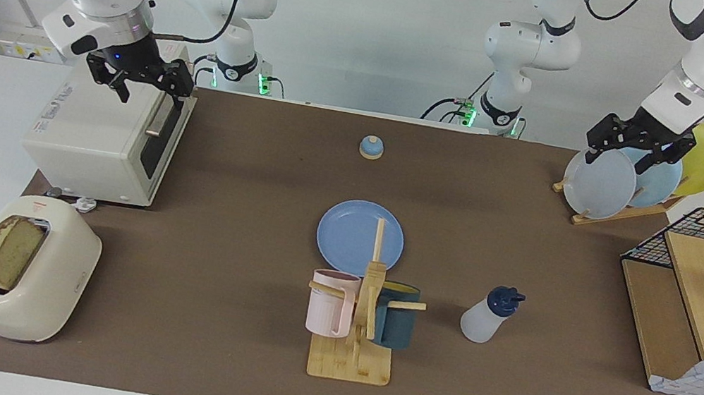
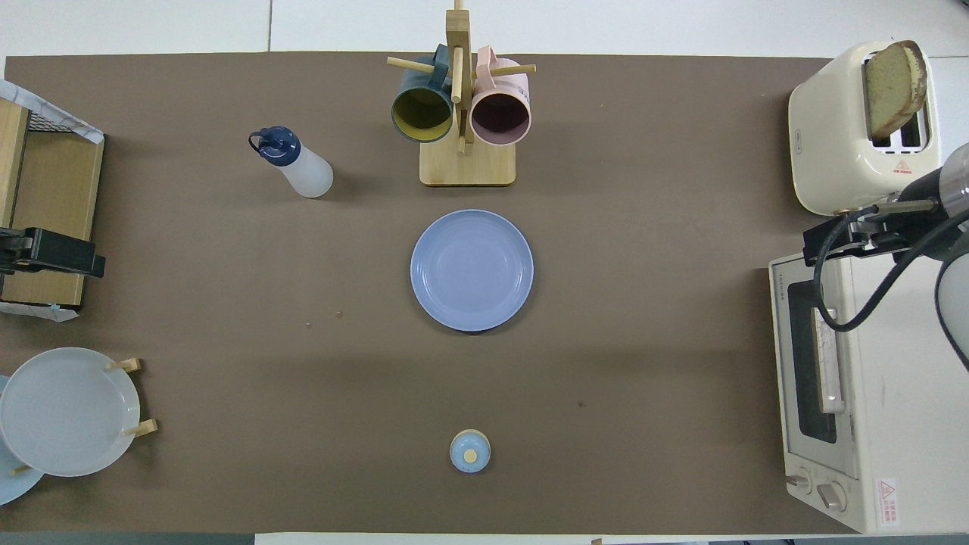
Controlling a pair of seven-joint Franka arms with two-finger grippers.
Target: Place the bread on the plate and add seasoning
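Starting state, nothing moved yet: bread (image 1: 12,252) stands upright in one slot of the cream toaster (image 1: 24,300) at the right arm's end of the tabletop (image 1: 233,221), farther from the robots than the toaster oven (image 1: 101,138). Plate (image 1: 356,234) lies flat mid-tabletop, bare, just nearer the robots than the mug tree (image 1: 363,321), whose upright post overlaps the plate rim in the facing view. Seasoning (image 1: 487,314) bottle stands beside the mug tree toward the left arm's end, cap on. Right hand (image 1: 142,76) hangs over the toaster oven, fingers spread wide, holding nothing. Left hand (image 1: 640,142) hangs near the wooden crate, also wide open and empty. Risks, judged: bread is thin and sits deep in the slot with only its top part showing, so a pinch could slip off the crust, crush it, or drag the light toaster along. Carrying it to the plate passes the mug tree pegs and the pink mug (image 1: 330,302); a low path could clip them. Bottle is narrow and tapered, easy to tip on approach, and seasoning could miss if tilted before it is over the bread. Bell (image 1: 371,148) near the robots is a blue lookalike, not the target.
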